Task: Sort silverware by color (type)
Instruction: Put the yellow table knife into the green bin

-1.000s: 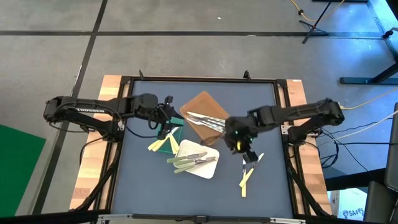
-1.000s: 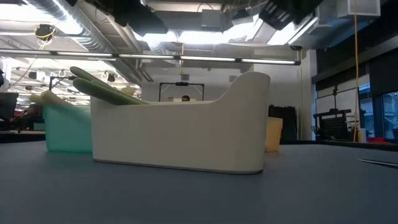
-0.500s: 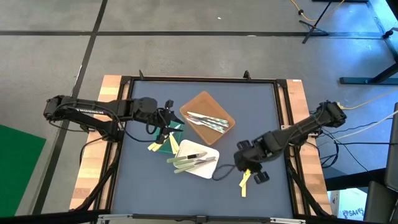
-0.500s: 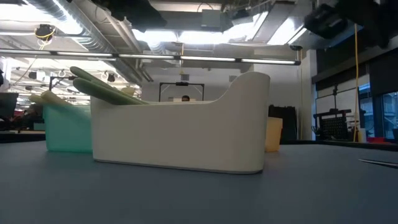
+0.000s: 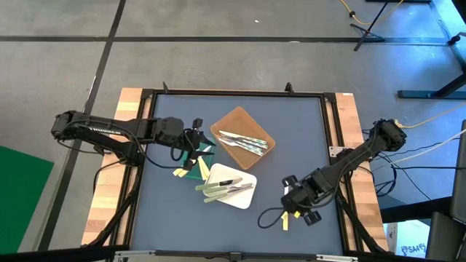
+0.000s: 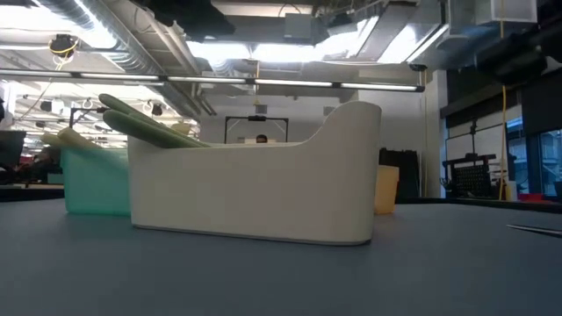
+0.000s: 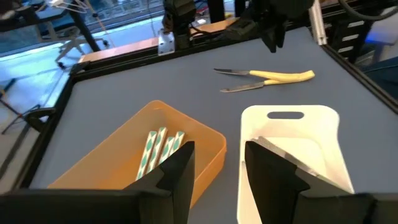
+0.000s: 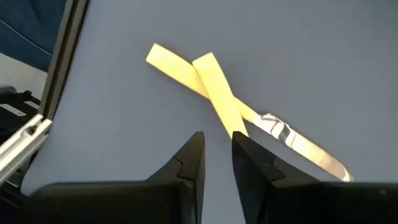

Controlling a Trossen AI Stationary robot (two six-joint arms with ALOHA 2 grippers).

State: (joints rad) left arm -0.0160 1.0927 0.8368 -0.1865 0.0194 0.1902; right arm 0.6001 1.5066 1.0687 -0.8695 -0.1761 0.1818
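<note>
Two yellow-handled pieces (image 5: 286,219) lie crossed on the table near its near right part, and show close up in the right wrist view (image 8: 211,87). My right gripper (image 5: 295,210) hangs right over them, fingers (image 8: 217,146) open by a narrow gap at the handles' crossing. Pale green pieces (image 5: 222,188) lie in the white tray (image 5: 244,196). Silvery-blue pieces (image 5: 244,142) lie in the brown tray (image 5: 237,116). More yellow pieces (image 5: 182,172) stick out of the green tray (image 5: 203,164). My left gripper (image 5: 195,148) is open over that tray, with nothing between its fingers (image 7: 217,155).
The three trays stand close together in the table's middle. In the low view the white tray (image 6: 255,197) fills the centre, with green handles (image 6: 145,127) leaning over its rim. Bare blue table surface lies along the near edge and the far right.
My right gripper has swung from beside the brown tray toward the table's near right part and come down over the crossed yellow pieces. The yellow pieces and the trays have stayed where they were.
</note>
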